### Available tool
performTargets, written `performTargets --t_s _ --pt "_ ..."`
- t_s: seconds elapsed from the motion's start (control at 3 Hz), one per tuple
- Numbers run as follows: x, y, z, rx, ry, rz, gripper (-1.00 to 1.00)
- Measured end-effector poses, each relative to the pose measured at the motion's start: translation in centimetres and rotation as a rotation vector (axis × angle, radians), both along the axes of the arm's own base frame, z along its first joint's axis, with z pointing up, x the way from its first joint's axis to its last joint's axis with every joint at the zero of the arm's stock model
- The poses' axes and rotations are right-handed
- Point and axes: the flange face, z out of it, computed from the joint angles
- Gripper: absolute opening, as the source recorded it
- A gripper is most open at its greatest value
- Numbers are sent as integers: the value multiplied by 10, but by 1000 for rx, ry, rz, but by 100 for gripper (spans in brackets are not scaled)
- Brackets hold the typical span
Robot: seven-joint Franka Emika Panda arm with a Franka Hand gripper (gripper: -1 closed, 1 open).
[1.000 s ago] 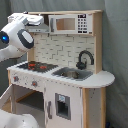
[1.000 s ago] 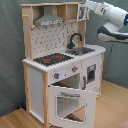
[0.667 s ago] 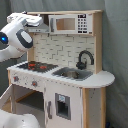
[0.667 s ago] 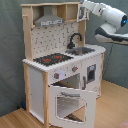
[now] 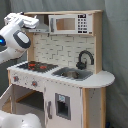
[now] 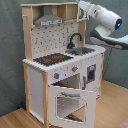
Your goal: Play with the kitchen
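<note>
Kitchen (image 5: 65, 75), stood on the wood floor (image 6: 15, 120) with its oven door (image 6: 70, 102) dropped open, could be knocked or toppled if the arm's head (image 6: 85, 8), pressed up by the top shelf, is driven further; the jaws' state cannot be told.

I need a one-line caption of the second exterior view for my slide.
Robot arm reaching to the upper shelf of a toy kitchen whose oven door hangs open.
</note>
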Motion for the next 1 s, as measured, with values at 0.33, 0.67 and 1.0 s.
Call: performTargets --t_s 0.33,0.67,1.0 --pt "3 14 -3 42 -16 8 100" --pt "5 26 -6 90 -33 15 100" --pt "6 35 -8 139 -50 17 100"
